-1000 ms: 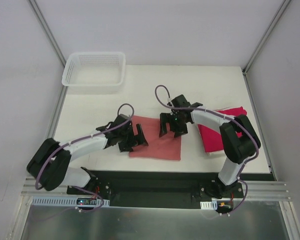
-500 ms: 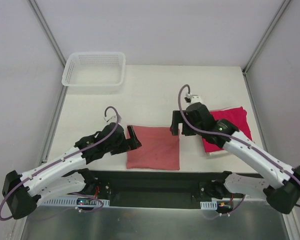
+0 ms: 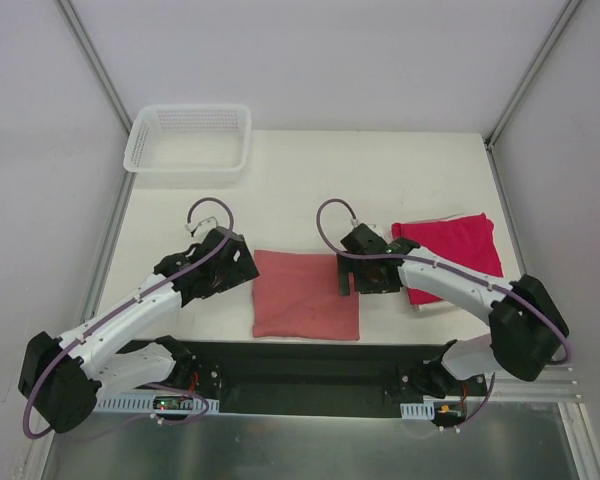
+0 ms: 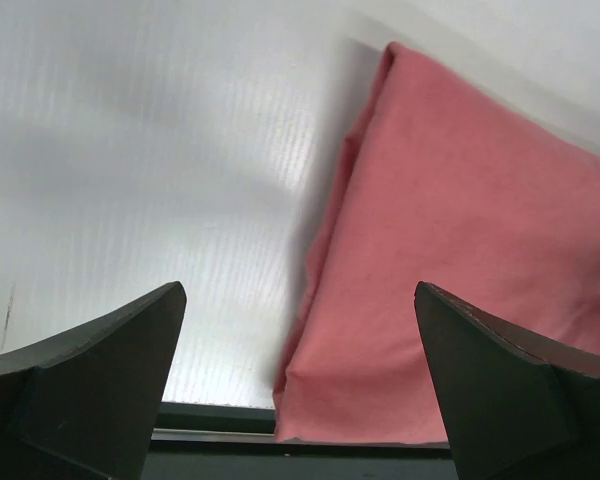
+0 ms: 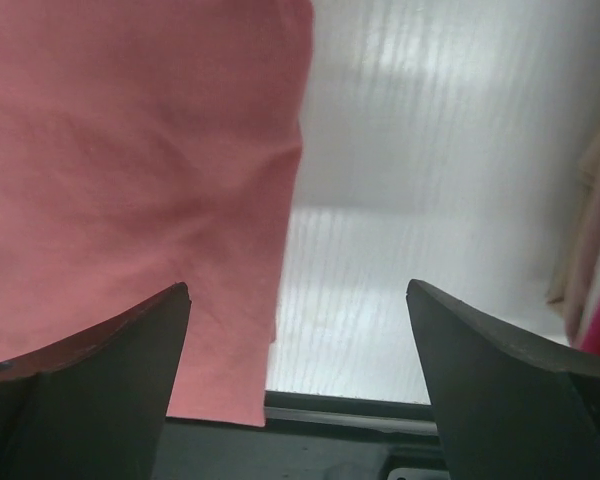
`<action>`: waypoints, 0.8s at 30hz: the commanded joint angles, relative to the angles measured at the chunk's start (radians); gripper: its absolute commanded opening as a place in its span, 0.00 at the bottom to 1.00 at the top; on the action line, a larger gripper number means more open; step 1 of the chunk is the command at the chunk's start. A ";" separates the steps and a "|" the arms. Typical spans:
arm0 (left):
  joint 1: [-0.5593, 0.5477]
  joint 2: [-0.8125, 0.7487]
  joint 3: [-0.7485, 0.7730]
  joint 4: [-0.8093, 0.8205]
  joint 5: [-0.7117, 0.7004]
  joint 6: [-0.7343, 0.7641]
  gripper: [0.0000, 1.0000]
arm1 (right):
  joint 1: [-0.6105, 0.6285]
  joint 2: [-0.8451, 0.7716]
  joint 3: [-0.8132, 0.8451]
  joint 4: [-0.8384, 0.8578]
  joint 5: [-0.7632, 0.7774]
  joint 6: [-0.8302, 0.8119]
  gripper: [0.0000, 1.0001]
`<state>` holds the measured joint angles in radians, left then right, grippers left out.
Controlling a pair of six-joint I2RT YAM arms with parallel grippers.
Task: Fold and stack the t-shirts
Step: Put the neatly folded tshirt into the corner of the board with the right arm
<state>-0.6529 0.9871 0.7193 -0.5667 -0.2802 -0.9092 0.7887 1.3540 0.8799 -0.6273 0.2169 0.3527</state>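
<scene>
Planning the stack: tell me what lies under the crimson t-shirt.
A pale strip peeks from under the crimson t-shirt at its left edge, on the white table. Whatever else lies beneath is covered by the cloth.

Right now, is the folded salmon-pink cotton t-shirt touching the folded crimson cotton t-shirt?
Apart. The right wrist view shows bare white table between the salmon-pink t-shirt and the crimson t-shirt.

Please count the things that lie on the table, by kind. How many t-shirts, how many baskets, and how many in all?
T-shirts: 2 (pink tee, crimson tee)
Baskets: 1 (white basket)
Total: 3
</scene>
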 commanded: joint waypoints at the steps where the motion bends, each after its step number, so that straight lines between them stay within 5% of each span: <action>1: 0.035 0.050 -0.026 -0.030 0.045 0.003 0.99 | -0.019 0.133 0.070 0.087 -0.100 0.026 0.91; 13: 0.047 0.061 -0.070 -0.030 0.053 -0.028 0.99 | -0.033 0.329 0.025 0.224 -0.244 0.086 0.62; 17: 0.048 0.062 -0.077 -0.030 0.058 -0.045 0.99 | 0.004 0.367 0.050 0.229 -0.193 0.111 0.38; 24: 0.049 0.051 -0.087 -0.030 0.065 -0.053 0.99 | 0.078 0.444 0.126 0.186 -0.117 0.121 0.13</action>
<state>-0.6132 1.0470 0.6415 -0.5816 -0.2348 -0.9432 0.8169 1.6993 1.0058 -0.4934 0.0830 0.4305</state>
